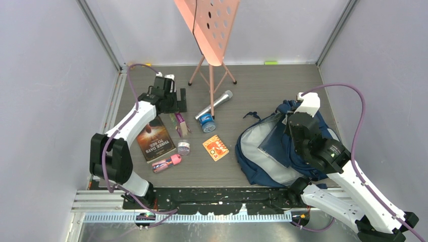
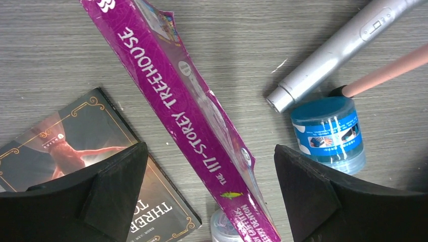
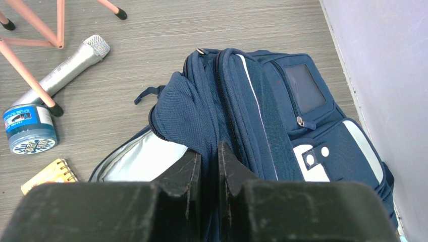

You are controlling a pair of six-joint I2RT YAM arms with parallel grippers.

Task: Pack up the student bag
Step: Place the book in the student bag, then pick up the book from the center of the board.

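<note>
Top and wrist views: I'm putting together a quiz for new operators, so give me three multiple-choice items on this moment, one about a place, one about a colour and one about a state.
1. Where is the blue tub?
A. Against the right wall
B. Beside the microphone
C. Between the arms' bases

2. What colour is the book below the left gripper?
A. Green
B. Magenta
C. Yellow

3. How is the right gripper?
A. Shut on the bag
B. Wide open
C. Shut on nothing

Answers:
1 B: the tub sits right by the microphone's end.
2 B: its spine is magenta with white lettering.
3 A: its fingers pinch a fold of the navy fabric.
</note>
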